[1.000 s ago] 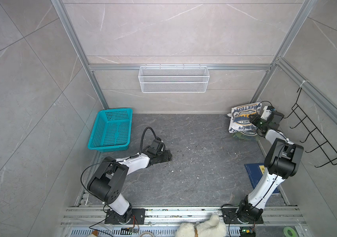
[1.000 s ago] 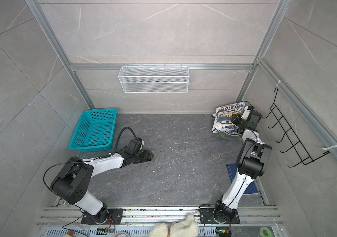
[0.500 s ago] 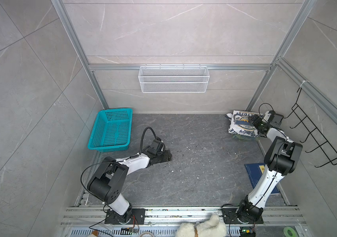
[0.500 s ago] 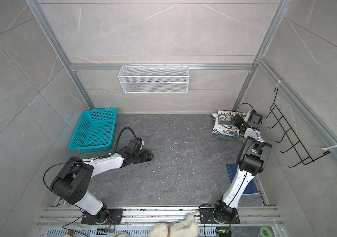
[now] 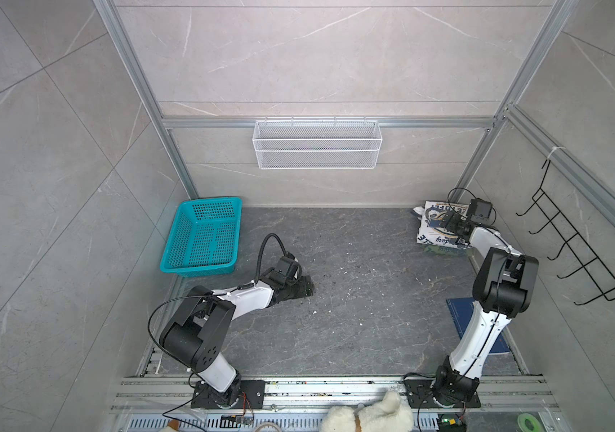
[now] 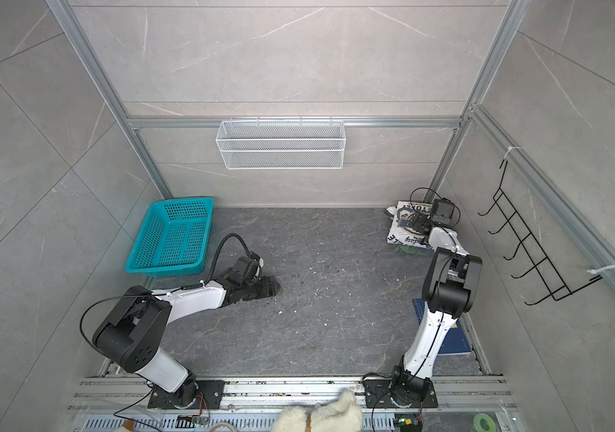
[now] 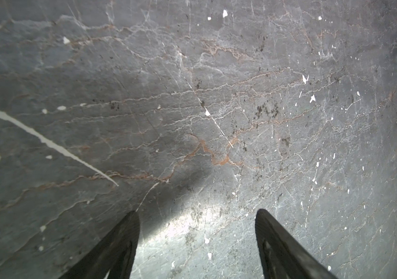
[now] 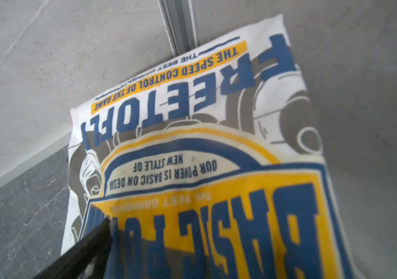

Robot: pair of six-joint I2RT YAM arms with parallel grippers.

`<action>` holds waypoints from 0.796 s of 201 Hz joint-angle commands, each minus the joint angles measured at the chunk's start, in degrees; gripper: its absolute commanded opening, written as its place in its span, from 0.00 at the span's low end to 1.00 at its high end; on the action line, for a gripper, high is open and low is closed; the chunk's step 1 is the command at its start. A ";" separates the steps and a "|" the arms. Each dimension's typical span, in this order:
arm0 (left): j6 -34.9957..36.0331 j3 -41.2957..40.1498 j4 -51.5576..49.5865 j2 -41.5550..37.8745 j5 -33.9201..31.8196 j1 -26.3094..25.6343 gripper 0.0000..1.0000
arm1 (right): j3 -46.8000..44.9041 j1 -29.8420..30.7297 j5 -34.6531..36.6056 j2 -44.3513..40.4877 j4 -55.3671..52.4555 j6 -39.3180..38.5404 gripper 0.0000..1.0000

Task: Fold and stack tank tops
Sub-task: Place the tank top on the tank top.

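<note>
The white tank top (image 5: 436, 229) lies folded in the back right corner, badge print up, and it also fills the right wrist view (image 8: 204, 149). An olive green tank top (image 5: 450, 253) peeks out from under its near edge. My right gripper (image 5: 443, 221) hovers low over the white top with its jaws wide apart. Only one black finger (image 8: 88, 248) shows in the right wrist view, and it pinches no cloth. My left gripper (image 7: 196, 215) rests open on the bare dark table (image 7: 192, 108), left of centre (image 5: 304, 290), far from both tops.
A teal basket (image 5: 203, 239) stands at the back left. A white wire basket (image 5: 317, 144) hangs on the back wall and a black hook rack (image 5: 579, 254) on the right wall. A dark blue board (image 5: 461, 318) lies behind the right arm. A plush toy (image 5: 369, 415) sits at the front rail.
The right gripper held the white top's edge lifted a second ago. It has since lowered it flat and opened its jaws. The left arm has not moved.
</note>
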 commanded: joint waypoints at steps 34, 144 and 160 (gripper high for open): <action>0.55 -0.68 2.12 -0.29 -0.20 -1.28 0.78 | -0.12 5.09 11.67 -2.78 1.56 -8.56 1.00; 0.74 -0.34 1.76 0.22 -0.97 -2.04 0.78 | -5.39 5.25 15.97 -8.40 6.30 -6.70 1.00; 0.75 -0.44 1.78 0.32 -1.08 -2.15 0.78 | -5.64 5.63 10.01 -8.07 8.06 -7.77 1.00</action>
